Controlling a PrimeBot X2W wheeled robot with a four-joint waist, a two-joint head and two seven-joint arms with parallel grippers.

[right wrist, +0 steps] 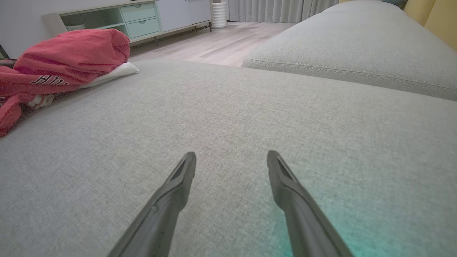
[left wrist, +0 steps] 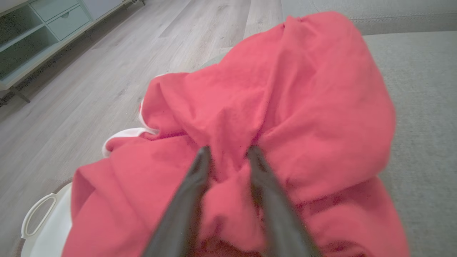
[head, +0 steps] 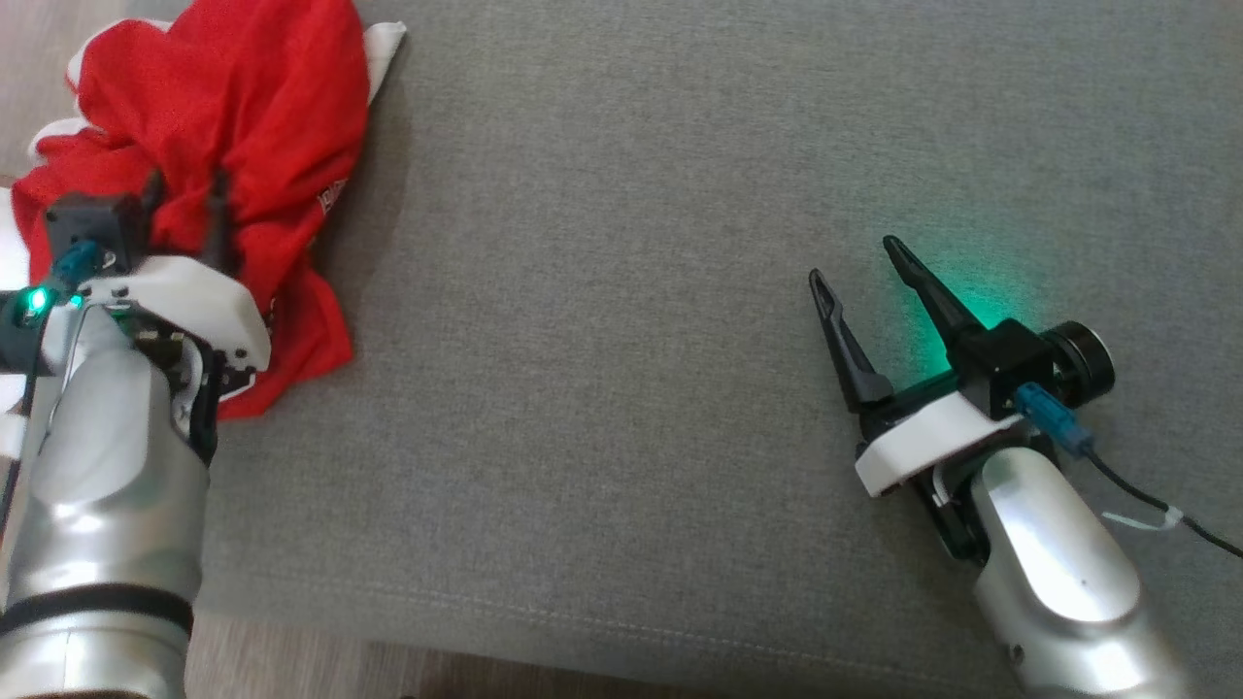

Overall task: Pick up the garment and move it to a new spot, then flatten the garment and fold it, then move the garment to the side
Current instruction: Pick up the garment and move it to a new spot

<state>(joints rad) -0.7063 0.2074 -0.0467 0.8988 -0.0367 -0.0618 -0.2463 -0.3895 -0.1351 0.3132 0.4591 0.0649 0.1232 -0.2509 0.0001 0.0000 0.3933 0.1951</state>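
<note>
Fingers (left wrist: pixel 192 185) of my left gripper (left wrist: pixel 229 151) stood part-way apart and were pushed down into the red garment (head: pixel 243 97), with a raised fold of its cloth between the tips. I could not tell whether they pinched that fold or only straddled it. My right gripper (right wrist: pixel 231 157) had its jaws spread wide and held nothing; it hovered low over bare grey fabric near the right edge of the sofa cushion (head: pixel 621 340), well apart from the garment, in a patch of green light.

The garment lay in a crumpled heap at the far left corner of the cushion, spilling past its left edge, with white lettering on one fold and a strip of white showing at its far side. Under its overhanging part was a white handle (left wrist: pixel 37 214). Beyond lay a pale wood floor (left wrist: pixel 107 71), a light green cabinet (right wrist: pixel 139 21) with drawers, and a second grey cushion (right wrist: pixel 357 53).
</note>
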